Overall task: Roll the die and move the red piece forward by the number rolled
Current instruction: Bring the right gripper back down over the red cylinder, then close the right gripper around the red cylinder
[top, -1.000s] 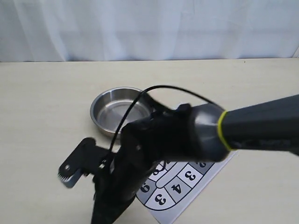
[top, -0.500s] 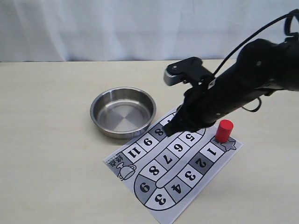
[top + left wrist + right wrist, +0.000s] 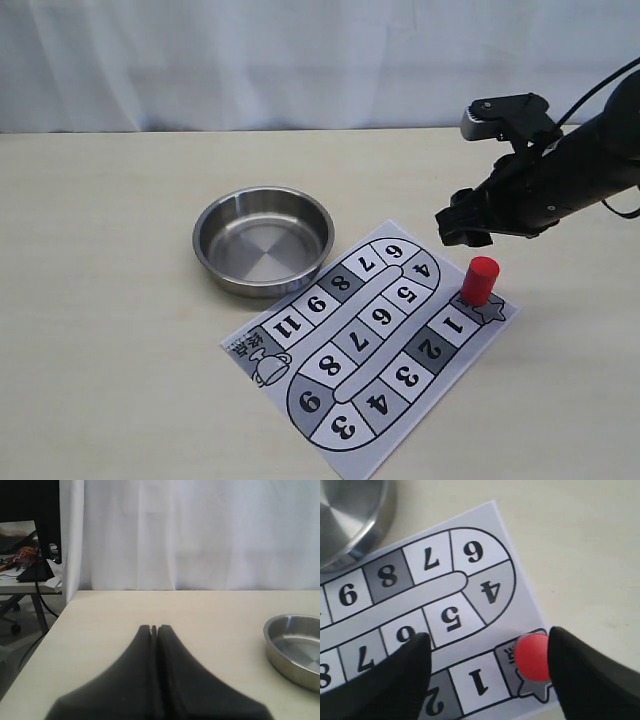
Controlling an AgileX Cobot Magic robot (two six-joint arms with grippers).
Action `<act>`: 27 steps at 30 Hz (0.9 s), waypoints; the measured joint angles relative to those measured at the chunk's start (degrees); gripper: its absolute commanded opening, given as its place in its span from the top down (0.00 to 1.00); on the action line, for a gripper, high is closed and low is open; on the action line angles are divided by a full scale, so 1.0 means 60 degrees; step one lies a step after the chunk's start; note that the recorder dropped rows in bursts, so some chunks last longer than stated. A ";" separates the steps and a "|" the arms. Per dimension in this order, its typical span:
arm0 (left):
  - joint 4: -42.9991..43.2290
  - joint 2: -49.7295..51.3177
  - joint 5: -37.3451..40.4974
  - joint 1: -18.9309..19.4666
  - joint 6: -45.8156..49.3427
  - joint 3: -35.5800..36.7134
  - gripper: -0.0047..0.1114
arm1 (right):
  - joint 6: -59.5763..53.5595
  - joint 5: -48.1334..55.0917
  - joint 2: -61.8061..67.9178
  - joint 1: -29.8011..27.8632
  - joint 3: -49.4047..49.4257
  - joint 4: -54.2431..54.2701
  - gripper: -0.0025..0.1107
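Currently the right gripper (image 3: 462, 230) hangs above the far end of the board (image 3: 384, 375) with its jaws apart, holding nothing. The red piece (image 3: 481, 280) stands upright on the star-shaped start square, just beside square 1. In the right wrist view it sits toward one side of the opening, not centred. I read this as an approach pose for grasping the piece. The left gripper (image 3: 154, 630) has its jaws pressed together and empty, parked well above the desk (image 3: 110, 300) so it obstructs nothing. The steel bowl (image 3: 203, 248) presumably serves as the rolling tray. It looks empty, and I cannot find the die in any view.
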 measured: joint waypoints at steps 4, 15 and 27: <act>0.0000 0.0000 0.0000 0.0000 0.0000 0.0000 0.96 | 0.0181 -0.0032 0.0376 -0.0377 0.0000 -0.0221 0.36; 0.0000 0.0000 0.0000 0.0000 0.0000 0.0000 0.96 | 0.0205 -0.0618 0.1581 -0.0645 0.0003 -0.0241 0.37; 0.0000 0.0000 0.0000 0.0000 0.0000 0.0000 0.96 | 0.0222 -0.0952 0.2288 -0.0645 0.0003 -0.0221 0.37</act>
